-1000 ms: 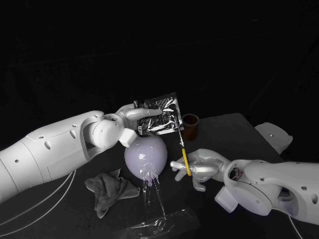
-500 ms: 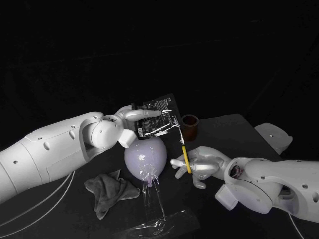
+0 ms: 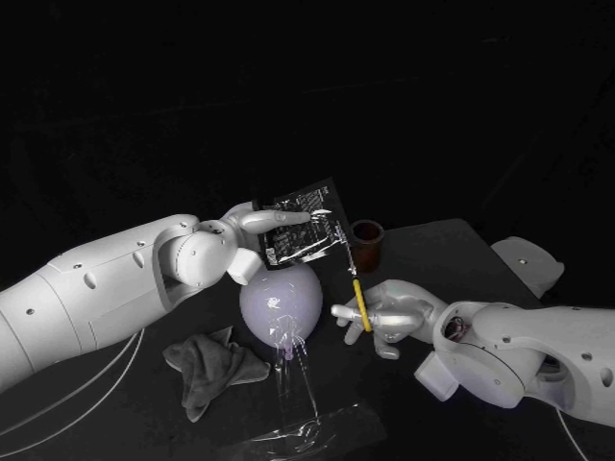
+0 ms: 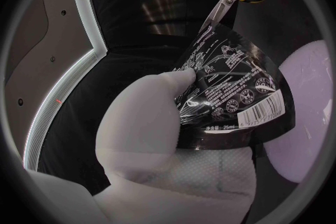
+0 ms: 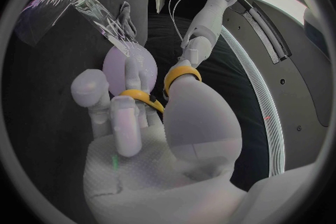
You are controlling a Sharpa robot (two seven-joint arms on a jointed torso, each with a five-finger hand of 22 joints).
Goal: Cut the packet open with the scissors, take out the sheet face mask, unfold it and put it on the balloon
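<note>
Right hand (image 3: 386, 322), nearest, is clamped round the scissors (image 3: 355, 290) (yellow handles), with the blades pointing up to the edge of the packet (image 3: 307, 223). Left hand (image 3: 257, 233) pinches that packet just above the pale balloon (image 3: 280, 300); beyond stands a brown cup (image 3: 369, 245).

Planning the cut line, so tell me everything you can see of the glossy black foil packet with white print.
The glossy black foil packet is flat, roughly square and covered in white print, with a white barcode label in the left wrist view. The left hand pinches one side, holding it tilted in the air above the pale lilac balloon. The blade tips of the yellow-handled scissors, held by the right hand, reach an edge away from that grip. No cut shows.
</note>
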